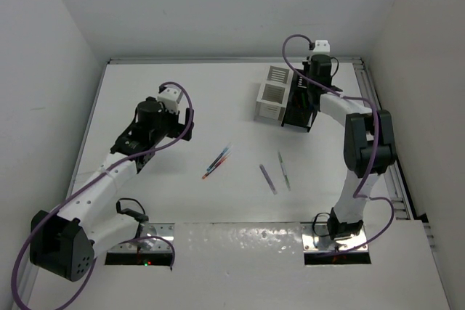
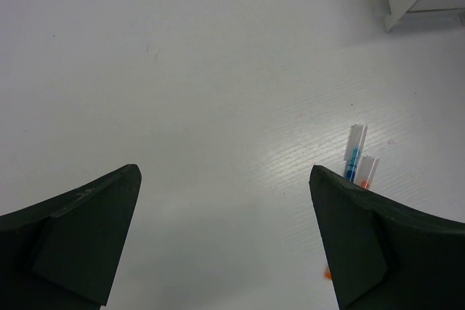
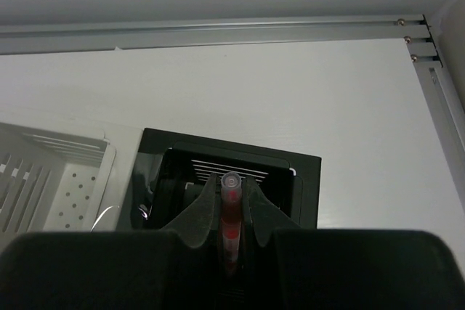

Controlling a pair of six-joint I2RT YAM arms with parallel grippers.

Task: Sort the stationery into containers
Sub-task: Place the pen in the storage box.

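I see right gripper (image 3: pixel 231 201) clamped on red pen (image 3: pixel 231 181) over black box (image 3: pixel 306 173); left gripper (image 2: pixel 224 173) spread wide above table (image 2: pixel 182 70), near blue pen (image 2: pixel 354 152).

Red pen (image 3: pixel 230 215) above black container (image 3: pixel 305 179)

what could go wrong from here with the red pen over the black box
The right tool is shut on the red pen above the black box; released askew, it could strike the rim and bounce out.
The white box stands beside, so a tilted pen might land there.
The open left tool hovers by a blue pen and an orange pen lying side by side; it may grab both.
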